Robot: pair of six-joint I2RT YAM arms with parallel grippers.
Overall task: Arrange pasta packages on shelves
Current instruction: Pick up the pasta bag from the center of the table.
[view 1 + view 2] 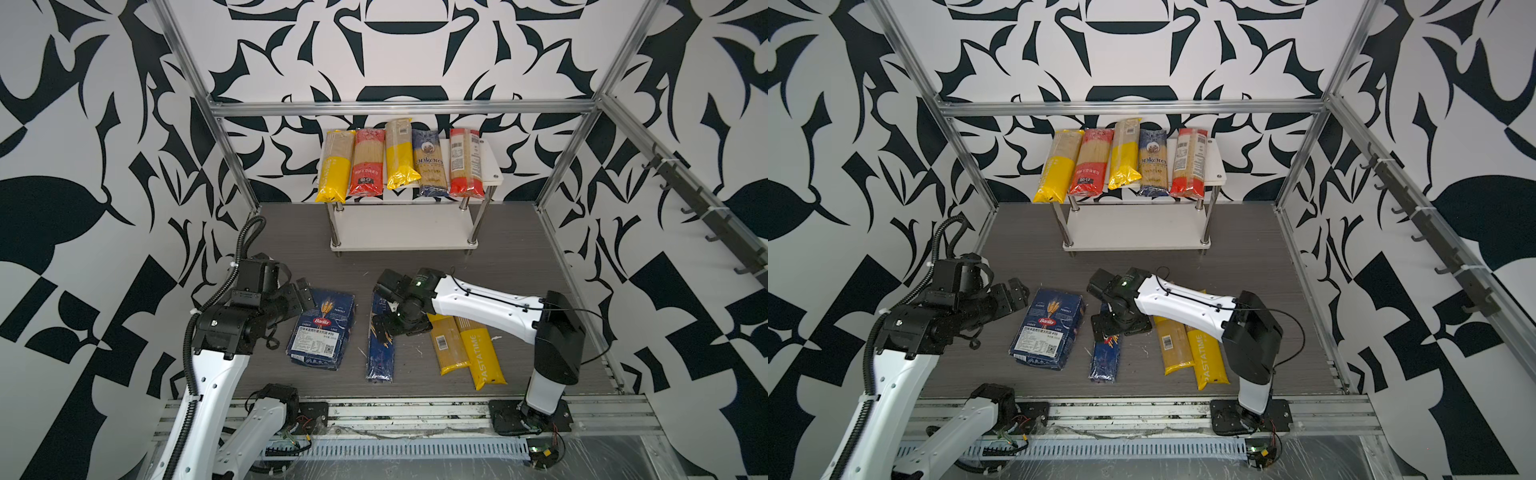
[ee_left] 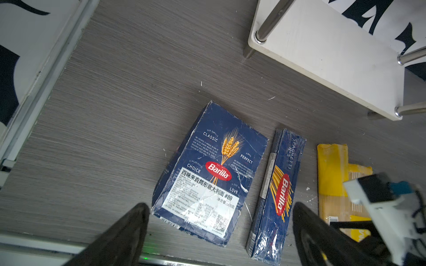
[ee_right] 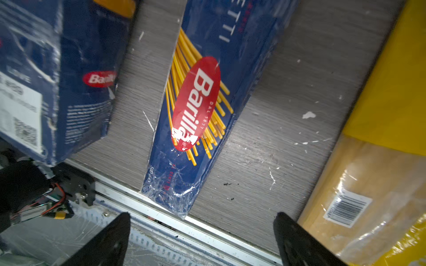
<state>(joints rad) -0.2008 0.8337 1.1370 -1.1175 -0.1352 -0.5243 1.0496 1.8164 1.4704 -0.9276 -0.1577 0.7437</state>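
In both top views I see the shelves [image 1: 493, 165] at the back, with five spaghetti bags [image 1: 368, 164] lying side by side on the upper board. On the table [image 1: 498, 257] lie the wide Barilla pack [image 1: 321, 332], the slim Barilla box [image 1: 380, 357] and two yellow bags [image 1: 484, 357] touching each other. My left gripper [image 1: 306, 294] hangs beside the wide Barilla pack's far corner, and my right gripper [image 1: 380, 329] is over the slim Barilla box. The left wrist view shows its fingers [image 2: 119, 237] spread wide and holding nothing, with the wide Barilla pack just beyond them. The right wrist view shows its fingers [image 3: 304, 244] spread as well, with the slim Barilla box flat on the table beyond them, not gripped.
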